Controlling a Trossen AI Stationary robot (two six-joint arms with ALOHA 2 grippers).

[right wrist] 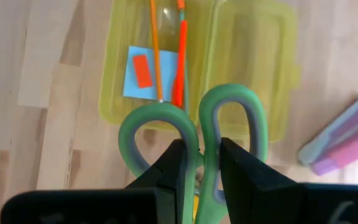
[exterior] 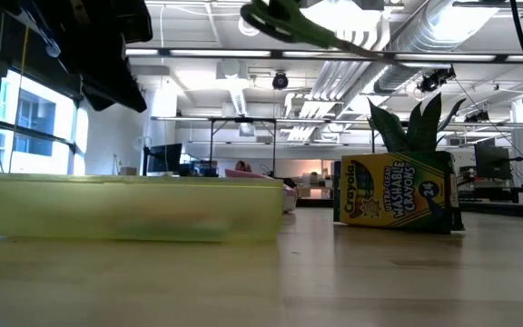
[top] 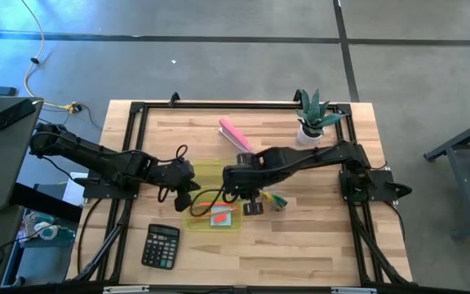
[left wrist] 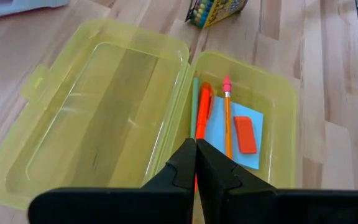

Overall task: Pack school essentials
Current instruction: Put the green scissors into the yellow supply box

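Note:
An open yellow-green clear box point(top: 212, 206) lies mid-table, its lid point(left wrist: 98, 118) folded flat beside its tray point(left wrist: 253, 112). In the tray lie a light-blue note pad point(left wrist: 248, 140), a red eraser point(left wrist: 245, 134), a pencil point(left wrist: 227, 118) and an orange marker point(left wrist: 202, 112). My left gripper point(left wrist: 196, 155) hangs shut over the hinge between lid and tray, holding nothing. My right gripper point(right wrist: 199, 158) is above the box's right side, shut on green-handled scissors point(right wrist: 229, 124). A crayon box point(exterior: 393, 193) stands on the table right of the tray. My right gripper pinches the scissors between its two fingers where the two handle loops meet point(right wrist: 199, 134). The fingers slant down from above. The loops stick out past the fingertips, and the gripper hides the blades. The scissors are lifted clear of the table point(exterior: 289, 23).
A pink stapler point(top: 235, 135) lies behind the box and a potted plant point(top: 312, 122) stands at the far right. A black calculator point(top: 161, 247) sits near the front edge, left of centre. Bare wood point(top: 300, 245) stretches along the front right.

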